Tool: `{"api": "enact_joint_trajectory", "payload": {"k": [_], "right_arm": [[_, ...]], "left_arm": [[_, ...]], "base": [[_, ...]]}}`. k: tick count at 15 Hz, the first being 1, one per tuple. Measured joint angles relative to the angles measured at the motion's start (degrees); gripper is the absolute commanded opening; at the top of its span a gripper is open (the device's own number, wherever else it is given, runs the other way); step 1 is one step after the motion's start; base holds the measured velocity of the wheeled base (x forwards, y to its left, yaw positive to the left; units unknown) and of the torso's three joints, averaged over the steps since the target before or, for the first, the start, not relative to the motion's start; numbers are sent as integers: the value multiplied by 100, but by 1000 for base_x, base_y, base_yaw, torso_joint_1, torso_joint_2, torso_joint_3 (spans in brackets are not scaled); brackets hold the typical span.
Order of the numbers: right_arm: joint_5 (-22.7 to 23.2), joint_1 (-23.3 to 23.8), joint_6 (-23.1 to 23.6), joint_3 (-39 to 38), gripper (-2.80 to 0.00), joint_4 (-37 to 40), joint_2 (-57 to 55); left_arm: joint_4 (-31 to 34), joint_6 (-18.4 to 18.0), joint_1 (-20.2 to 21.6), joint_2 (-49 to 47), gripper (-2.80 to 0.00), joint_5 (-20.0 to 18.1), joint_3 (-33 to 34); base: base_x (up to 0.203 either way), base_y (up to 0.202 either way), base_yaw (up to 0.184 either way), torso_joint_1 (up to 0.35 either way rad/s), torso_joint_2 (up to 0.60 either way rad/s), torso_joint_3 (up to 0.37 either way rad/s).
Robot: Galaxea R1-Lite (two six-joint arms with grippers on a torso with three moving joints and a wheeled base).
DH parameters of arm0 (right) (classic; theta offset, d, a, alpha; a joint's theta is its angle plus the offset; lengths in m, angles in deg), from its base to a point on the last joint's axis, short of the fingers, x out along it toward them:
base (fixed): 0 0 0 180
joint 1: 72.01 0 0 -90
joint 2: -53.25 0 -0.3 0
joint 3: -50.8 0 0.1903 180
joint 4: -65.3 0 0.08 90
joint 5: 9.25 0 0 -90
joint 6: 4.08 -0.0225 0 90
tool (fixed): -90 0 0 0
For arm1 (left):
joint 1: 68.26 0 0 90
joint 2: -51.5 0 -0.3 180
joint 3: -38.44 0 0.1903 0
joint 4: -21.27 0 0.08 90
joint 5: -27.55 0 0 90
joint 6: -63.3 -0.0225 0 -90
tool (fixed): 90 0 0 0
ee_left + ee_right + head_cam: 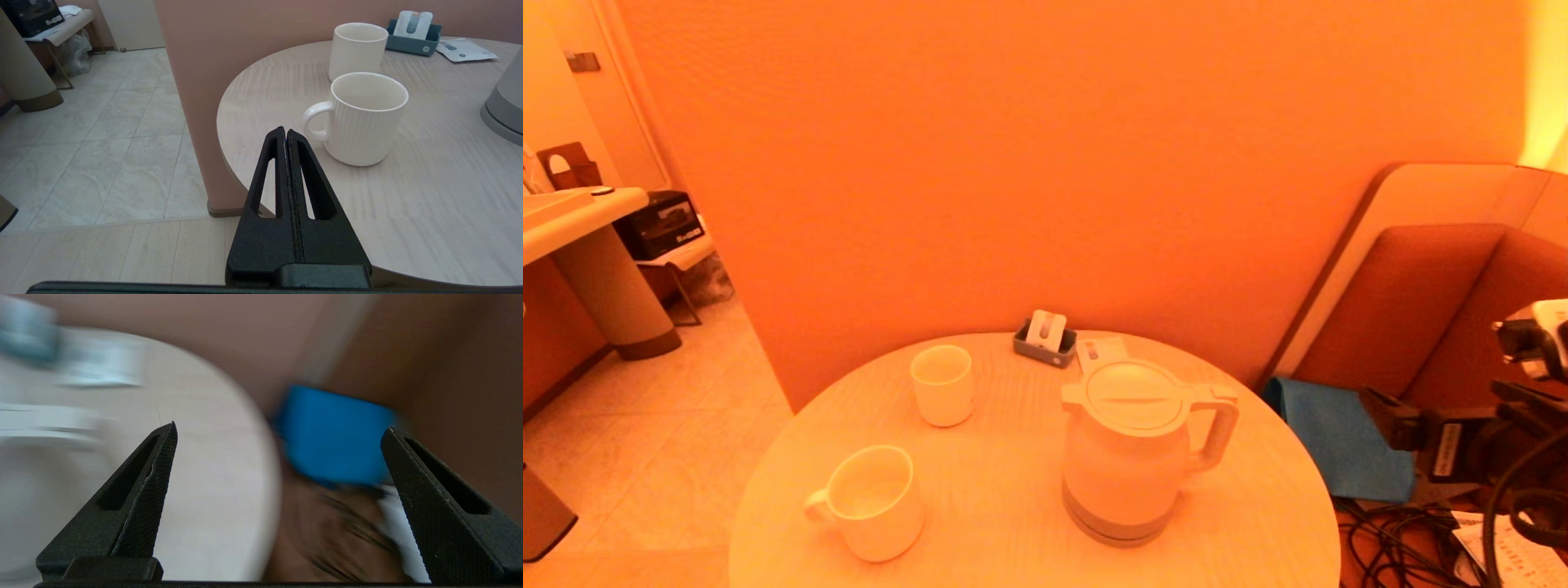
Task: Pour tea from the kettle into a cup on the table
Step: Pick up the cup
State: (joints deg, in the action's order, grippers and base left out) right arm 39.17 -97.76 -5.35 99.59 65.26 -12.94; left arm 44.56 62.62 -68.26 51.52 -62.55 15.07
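Observation:
The white kettle (1127,457) stands upright on the round pale-wood table (1005,490), right of centre, its loop handle toward the right. The small handleless cup (942,384) stands at the back left of the table; in the left wrist view the cup (357,49) is behind the mug. My right gripper (282,426) is open and empty, off the table's right edge, with the kettle (41,457) a blur to one side. My left gripper (286,130) is shut on nothing, just outside the table's near left edge, pointing at the mug.
A wider white mug (874,502) with a side handle stands front left. A small teal tray (1045,341) and a paper packet (1098,353) lie at the back. A blue cloth (1339,441), cables and a padded seat are right of the table. An orange wall runs behind.

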Motion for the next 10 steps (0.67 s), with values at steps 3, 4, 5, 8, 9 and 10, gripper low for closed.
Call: {"api": "enact_joint_trajectory", "payload": {"k": [3,4,5,8,9,10], "right_arm": [[-1252,-13,407,128,0,949,978],[-1402,39,443,94,0,1052,1291],[-1449,131,431,-6,0,1163,1578],[-1461,517,350,-376,0,1313,2253],[-1461,705,347,-407,0,1313,2402],[-1455,897,339,-438,0,1318,2554]], "left_arm": [[0,-2,0,0,-280,2,0],[0,-1,0,0,-280,0,0],[0,3,0,0,-280,0,0],[0,0,0,0,-280,0,0],[0,-1,0,0,-280,0,0],[0,0,0,0,-280,0,0]], "base": [[0,0,0,0,0,0],[0,0,0,0,0,0],[0,0,0,0,0,0],[0,0,0,0,0,0],[0,0,0,0,0,0],[0,0,0,0,0,0]]}}
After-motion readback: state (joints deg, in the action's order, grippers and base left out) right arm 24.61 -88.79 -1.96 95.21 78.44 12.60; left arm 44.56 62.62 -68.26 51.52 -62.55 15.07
